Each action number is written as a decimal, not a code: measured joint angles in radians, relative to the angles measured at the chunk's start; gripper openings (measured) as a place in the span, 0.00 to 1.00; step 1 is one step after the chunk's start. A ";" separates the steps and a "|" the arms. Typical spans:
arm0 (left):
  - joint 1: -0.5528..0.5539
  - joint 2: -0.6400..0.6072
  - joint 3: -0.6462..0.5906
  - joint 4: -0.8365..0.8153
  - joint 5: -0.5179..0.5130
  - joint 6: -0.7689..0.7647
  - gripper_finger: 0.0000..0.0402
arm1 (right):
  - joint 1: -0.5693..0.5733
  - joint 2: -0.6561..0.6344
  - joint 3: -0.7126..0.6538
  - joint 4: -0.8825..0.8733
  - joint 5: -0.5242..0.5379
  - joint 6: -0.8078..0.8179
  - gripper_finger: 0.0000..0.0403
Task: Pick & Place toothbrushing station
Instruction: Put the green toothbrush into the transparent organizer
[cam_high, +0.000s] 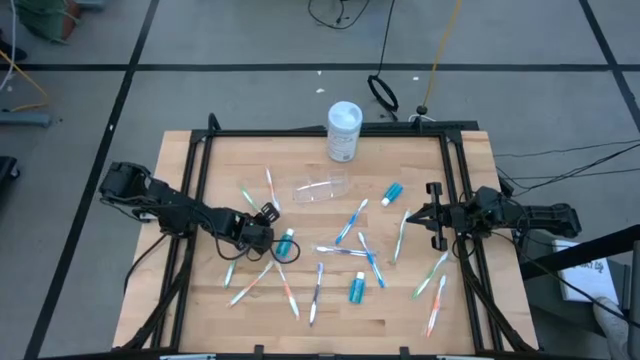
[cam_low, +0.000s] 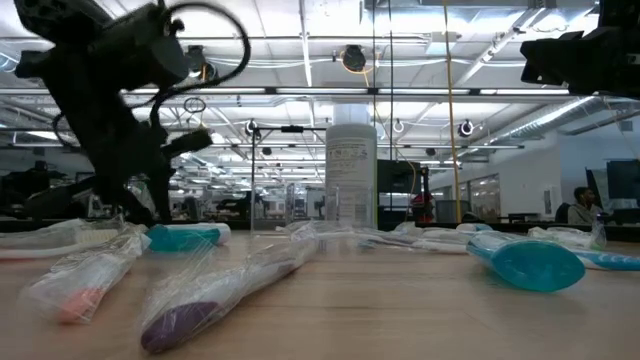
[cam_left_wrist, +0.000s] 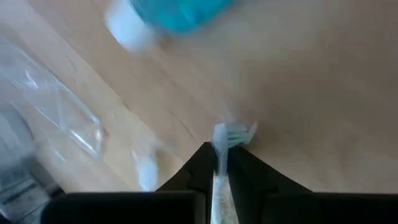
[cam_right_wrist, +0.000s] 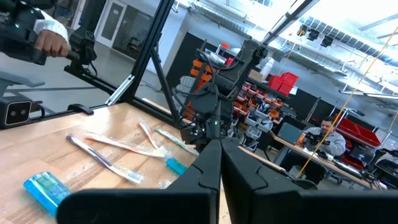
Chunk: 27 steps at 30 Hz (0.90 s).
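Note:
Many thin toothbrushes (cam_high: 350, 222) in clear wrappers and small teal toothpaste tubes (cam_high: 357, 289) lie scattered on the wooden table (cam_high: 200, 160). The clear plastic case lies flat at the middle far part. My left gripper (cam_high: 265, 236) is low over the table's left middle, beside a teal tube (cam_high: 286, 243), and is shut on one toothbrush (cam_left_wrist: 221, 140). My right gripper (cam_high: 430, 215) hangs shut above the right side, holding nothing. My left gripper (cam_left_wrist: 221, 155) pinches a toothbrush between its two fingers just behind the pale bristle head (cam_left_wrist: 233, 132), which sticks out past the fingertips. The fingers slant down from the table's left. The handle runs back between them. Whether the head rests on the wood cannot be told.
A tall white tub (cam_high: 344, 130) stands at the far edge, behind the case. A black frame rail (cam_high: 330, 132) runs around the table. Wrapped brushes with orange (cam_low: 80, 290) and purple (cam_low: 190, 315) ends lie near the front edge. People show in the room beyond.

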<state>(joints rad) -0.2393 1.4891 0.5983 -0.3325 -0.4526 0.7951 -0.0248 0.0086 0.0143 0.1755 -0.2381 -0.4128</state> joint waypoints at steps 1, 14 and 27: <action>-0.010 0.000 0.023 0.002 0.001 -0.008 0.10 | 0.000 0.000 0.000 0.000 0.000 0.000 0.01; 0.053 -0.005 0.317 0.364 -0.210 -0.262 0.04 | 0.000 0.000 0.000 0.000 0.000 0.000 0.01; 0.221 -0.005 0.324 0.671 -0.203 -0.526 0.03 | 0.000 0.000 0.000 0.000 0.000 0.000 0.01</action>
<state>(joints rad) -0.0184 1.4837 0.9222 0.3382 -0.6559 0.2688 -0.0246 0.0086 0.0143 0.1753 -0.2382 -0.4129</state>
